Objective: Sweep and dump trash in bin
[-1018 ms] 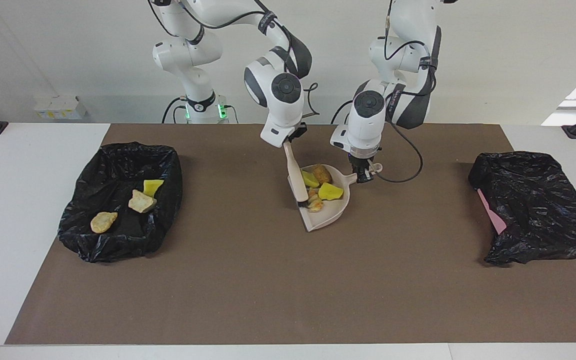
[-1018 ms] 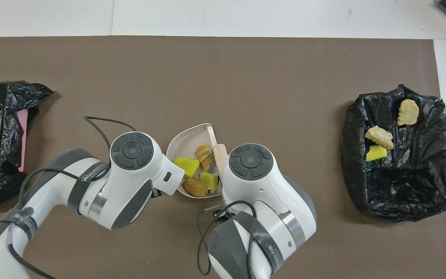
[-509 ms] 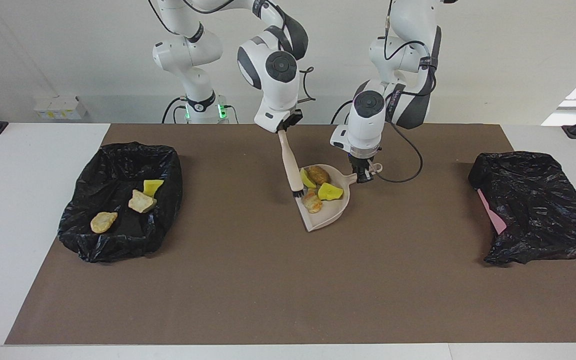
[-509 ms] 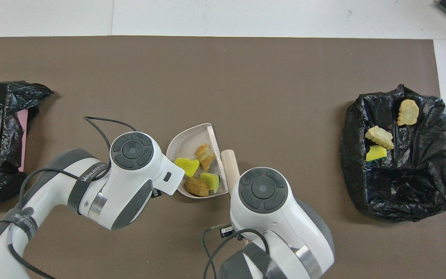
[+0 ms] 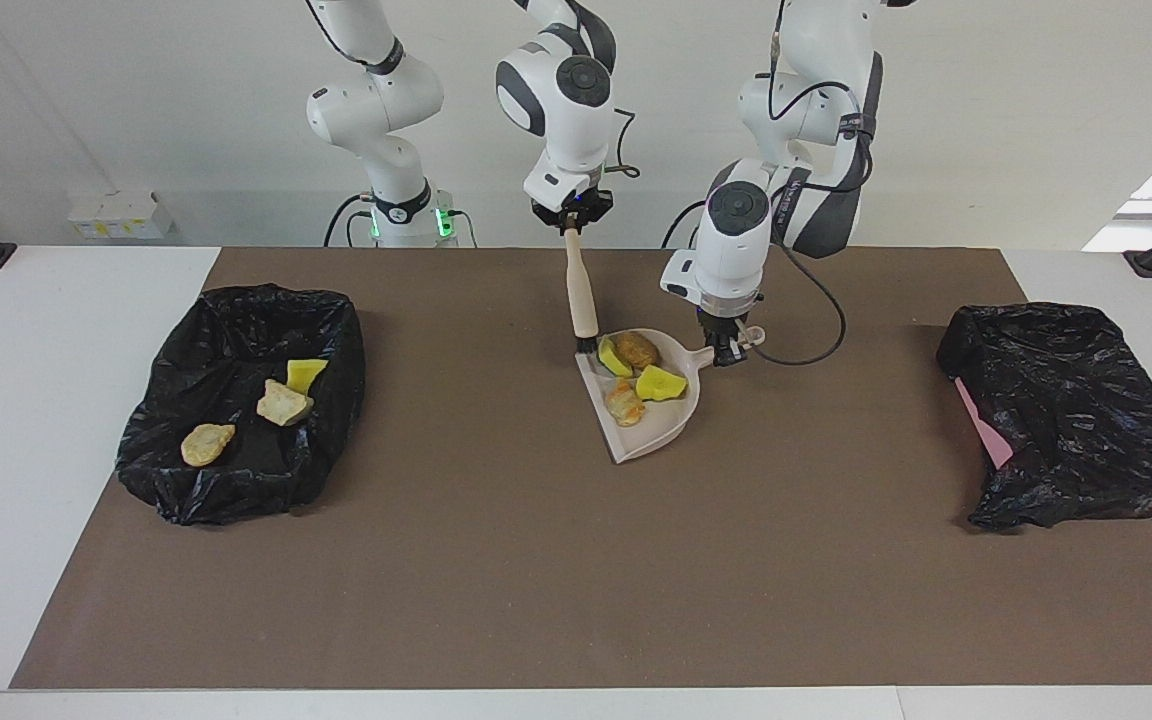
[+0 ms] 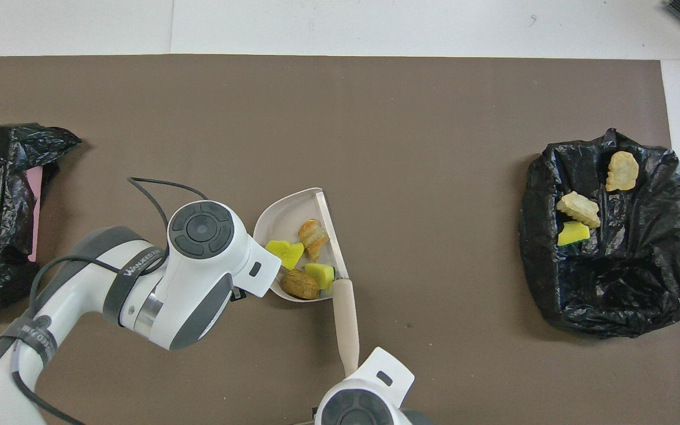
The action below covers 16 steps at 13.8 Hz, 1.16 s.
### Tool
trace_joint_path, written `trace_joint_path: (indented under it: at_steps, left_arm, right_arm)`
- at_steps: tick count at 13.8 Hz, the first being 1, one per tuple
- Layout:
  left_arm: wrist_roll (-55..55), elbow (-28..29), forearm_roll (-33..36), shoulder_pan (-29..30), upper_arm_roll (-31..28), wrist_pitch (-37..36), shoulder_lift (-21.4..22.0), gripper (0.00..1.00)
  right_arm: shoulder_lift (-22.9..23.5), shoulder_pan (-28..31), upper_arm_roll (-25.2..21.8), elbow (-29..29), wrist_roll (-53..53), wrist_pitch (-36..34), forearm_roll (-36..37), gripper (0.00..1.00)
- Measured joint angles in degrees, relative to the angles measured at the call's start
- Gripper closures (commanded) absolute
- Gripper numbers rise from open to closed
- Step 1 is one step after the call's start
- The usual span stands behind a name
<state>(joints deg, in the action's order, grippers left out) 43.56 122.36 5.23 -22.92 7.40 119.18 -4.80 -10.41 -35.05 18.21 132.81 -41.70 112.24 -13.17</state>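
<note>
Facing view: the right gripper (image 5: 573,222) is clamped shut on the top end of a brush (image 5: 583,293), which hangs nearly upright from it, the dark bristles meeting the corner of the dustpan (image 5: 658,436) nearest the robots. The left gripper (image 5: 729,347) is closed on the dustpan's short handle, at the pan's end toward the left arm, and the pan lies flat on the brown mat (image 5: 576,560). Four pieces of trash sit in the pan just beside the brush tip: a yellow chunk (image 5: 615,357) touching the bristles, a brown piece (image 5: 639,348) beside it, a second yellow chunk (image 5: 661,383) toward the handle, and a tan pastry-like piece (image 5: 626,402) farther from the robots than these. From overhead the brush handle (image 6: 346,327) slants up from the right gripper to the pan's open edge. Well apart from the brush, toward the right arm's end of the table, a bin lined with a black bag (image 5: 236,470) holds three more scraps: one yellow (image 5: 305,374) and two tan (image 5: 283,403) (image 5: 207,443). A second black-bagged bin (image 5: 1076,420) sits at the left arm's end.
</note>
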Motion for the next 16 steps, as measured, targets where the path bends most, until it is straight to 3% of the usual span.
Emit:
trace_joint_path:
  at_steps: [4, 7, 10, 14, 16]
  left_arm:
    - [0.4, -0.2, 0.0, 0.6, -0.2, 0.0, 0.0, 1.0]
    - [4.8, -1.9, 0.0, 4.5, -0.3, 0.0, -1.0, 1.0]
    - [8.2, -3.6, 0.0, 7.2, -0.4, 0.0, -2.2, 1.0]
    - [10.2, -5.3, 0.0, 9.1, -0.4, -0.3, -3.2, 1.0]
    - [13.1, -8.7, -0.2, 11.2, -0.4, -2.7, -3.7, 1.0]
  right_arm:
    - [0.3, -5.0, 0.0, 2.1, -6.5, 3.1, -0.1, 1.0]
    - [3.6, -7.5, 0.0, 2.8, -9.7, 7.8, -0.2, 1.0]
    - [6.7, -7.6, -0.1, 2.8, -9.5, 10.2, -1.0, 1.0]
    - [6.9, -7.6, -0.1, 2.6, -7.7, 10.5, -1.1, 0.99]
    - [6.9, -7.6, -0.1, 2.6, -7.3, 10.5, -1.2, 0.68]
